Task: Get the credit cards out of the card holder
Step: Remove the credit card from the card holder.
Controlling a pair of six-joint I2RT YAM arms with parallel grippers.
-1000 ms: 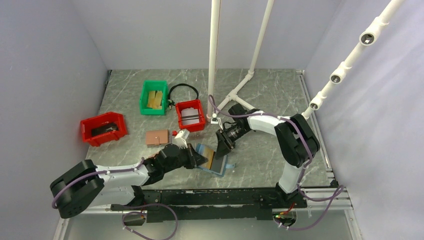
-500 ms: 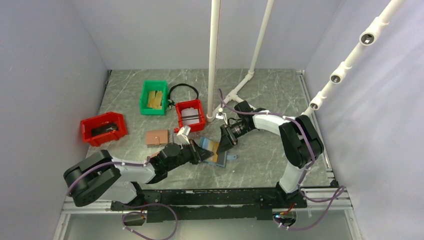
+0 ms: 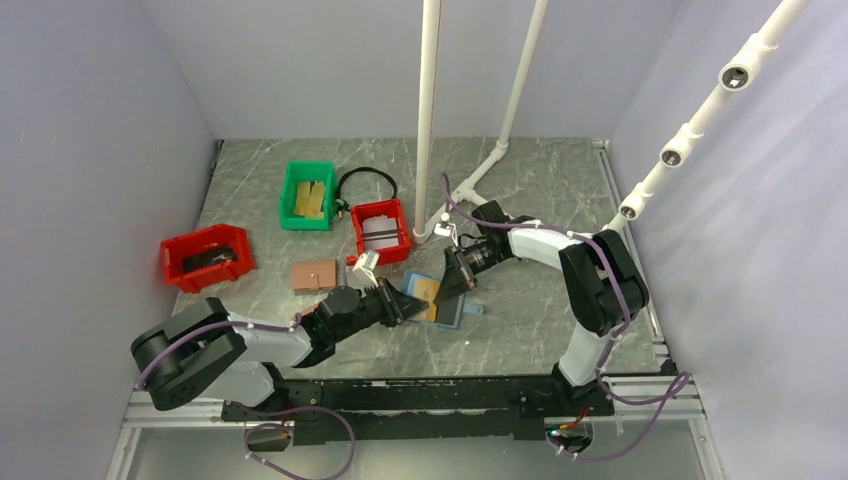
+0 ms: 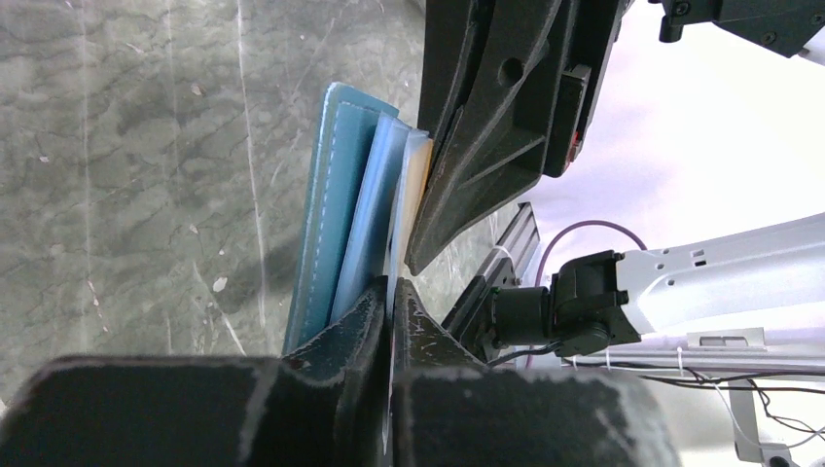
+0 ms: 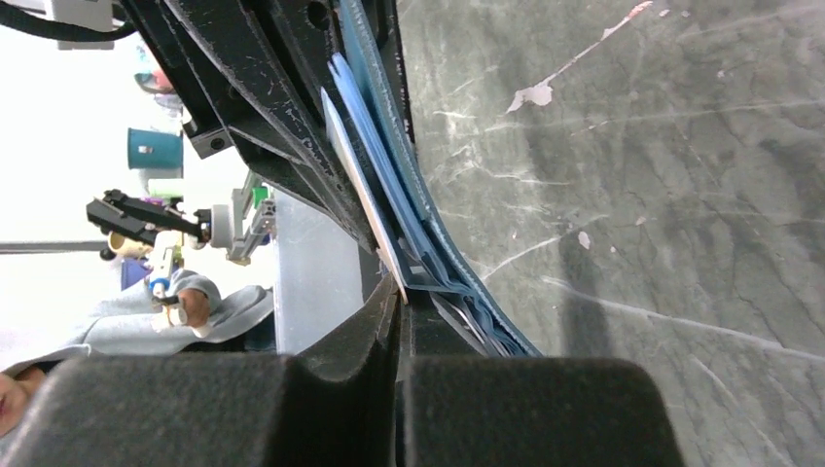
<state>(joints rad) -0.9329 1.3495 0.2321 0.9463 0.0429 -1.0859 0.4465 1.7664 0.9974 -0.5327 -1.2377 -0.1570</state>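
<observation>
Grey marble tabletop [image 3: 560, 330], 6 o'clock: left gripper [image 3: 408, 305] clamps blue folding card holder [image 3: 449, 316]; right gripper [image 3: 446, 292] closed, apparently on exposed edge of stiff, slick gold-tan credit card [image 3: 427, 291].

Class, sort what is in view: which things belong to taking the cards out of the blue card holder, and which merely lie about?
Job: blue card holder, gold-tan card, left fingers pinching the holder, right fingers on the card.
Lying about: green bin, left red bin, middle red bin, brown wallet, black cable loop.
</observation>
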